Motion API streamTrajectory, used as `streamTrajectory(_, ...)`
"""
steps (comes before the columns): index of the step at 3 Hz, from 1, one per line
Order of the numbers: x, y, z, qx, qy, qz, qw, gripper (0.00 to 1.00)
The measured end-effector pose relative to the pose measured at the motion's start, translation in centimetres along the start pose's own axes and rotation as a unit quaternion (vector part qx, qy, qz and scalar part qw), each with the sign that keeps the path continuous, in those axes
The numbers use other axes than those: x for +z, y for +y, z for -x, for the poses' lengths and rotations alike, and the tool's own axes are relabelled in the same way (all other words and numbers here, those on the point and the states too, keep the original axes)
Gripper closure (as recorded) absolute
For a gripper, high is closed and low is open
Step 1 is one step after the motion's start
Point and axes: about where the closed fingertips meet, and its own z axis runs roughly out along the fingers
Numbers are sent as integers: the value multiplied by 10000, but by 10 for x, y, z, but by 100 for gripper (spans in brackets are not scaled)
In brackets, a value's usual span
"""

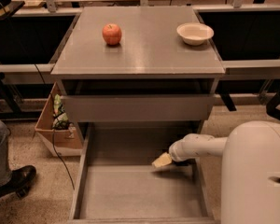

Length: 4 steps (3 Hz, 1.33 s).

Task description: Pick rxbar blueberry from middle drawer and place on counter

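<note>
The middle drawer [130,195] is pulled out wide, and its grey floor shows bare. My gripper [162,160], with a pale tip on a white arm, reaches down into the drawer near its right wall, low over the floor. The rxbar blueberry does not show; a dark patch under the wrist could be shadow. The counter [144,50] above is flat, grey and glossy.
A red apple [111,33] and a white bowl [194,33] sit on the counter. A shorter drawer with a plain front panel [137,107] hangs above the open one. A cardboard box [56,129] and a person's shoe [11,181] are on the left floor. My white body [256,171] fills the lower right.
</note>
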Motion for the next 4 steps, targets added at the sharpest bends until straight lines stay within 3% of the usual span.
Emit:
streamTrajectory(2,13,-10,-15,99,94,20,9999,0)
streamTrajectory(4,25,-13,-25,96,192,26,9998,42)
